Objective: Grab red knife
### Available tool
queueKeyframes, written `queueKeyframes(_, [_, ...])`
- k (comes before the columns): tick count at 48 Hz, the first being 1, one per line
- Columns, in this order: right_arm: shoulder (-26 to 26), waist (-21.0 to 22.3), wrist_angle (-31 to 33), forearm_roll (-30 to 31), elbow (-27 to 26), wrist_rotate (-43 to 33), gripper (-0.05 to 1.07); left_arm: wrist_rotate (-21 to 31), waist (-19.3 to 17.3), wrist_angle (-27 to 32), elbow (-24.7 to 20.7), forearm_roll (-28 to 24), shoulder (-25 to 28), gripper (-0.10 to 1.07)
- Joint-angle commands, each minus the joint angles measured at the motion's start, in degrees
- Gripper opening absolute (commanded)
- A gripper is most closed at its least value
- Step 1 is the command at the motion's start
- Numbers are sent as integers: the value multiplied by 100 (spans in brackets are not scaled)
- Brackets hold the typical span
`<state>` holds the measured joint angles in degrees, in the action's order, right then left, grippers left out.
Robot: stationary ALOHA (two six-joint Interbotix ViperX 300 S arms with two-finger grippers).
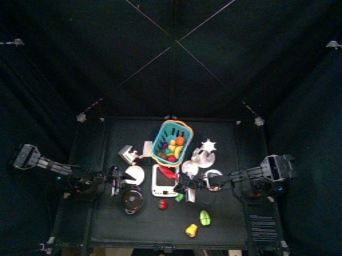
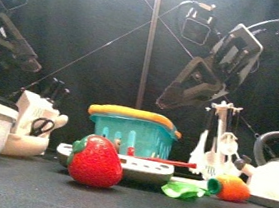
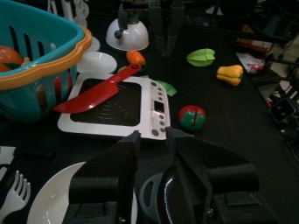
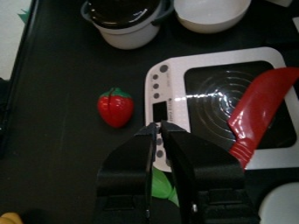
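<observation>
The red knife (image 3: 100, 90) lies slantwise across the white kitchen scale (image 3: 128, 114), its blade over the dark plate. From the right wrist, the knife (image 4: 263, 105) shows at the scale's (image 4: 176, 83) right side. My left gripper (image 3: 158, 150) hovers open just short of the scale's near edge, nothing between its jaws. My right gripper (image 4: 160, 138) hangs over the scale's other end beside a strawberry (image 4: 114, 107), jaws a narrow gap apart and holding nothing. In the front view the knife (image 2: 162, 162) shows as a thin red strip on the scale.
A teal basket (image 3: 35, 61) of toy food stands next to the scale. Beyond it are a kettle (image 3: 126, 33), a white bowl (image 3: 96, 63), a yellow pepper (image 3: 230, 73) and a green piece (image 3: 201, 57). A white pot (image 4: 126, 22) sits near the strawberry.
</observation>
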<state>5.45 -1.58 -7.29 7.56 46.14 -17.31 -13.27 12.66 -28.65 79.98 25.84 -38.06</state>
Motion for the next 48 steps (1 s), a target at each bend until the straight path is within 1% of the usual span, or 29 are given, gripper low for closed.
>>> queueKeyframes(1, [255,132,-18,-105,9,0,56,9,9,-26,-97,18,26,72])
queueKeyframes(11, [220,562,97,-387,141,-9,59,0,9,-18,-97,9,44,72])
queueKeyframes(19, [158,817,202,-633,334,-9,71,0,0,-26,-97,18,35,72])
queueKeyframes(26, [35,809,211,-817,352,26,84,0,9,-26,-97,18,70,72])
queueKeyframes(33, [-35,773,229,-861,334,0,93,0,0,-18,-97,18,123,72])
queueKeyframes(39, [-193,773,299,-993,316,-9,94,9,9,-18,-79,18,141,72])
queueKeyframes(48, [-598,773,466,-958,141,44,94,9,0,-18,-79,26,141,72])
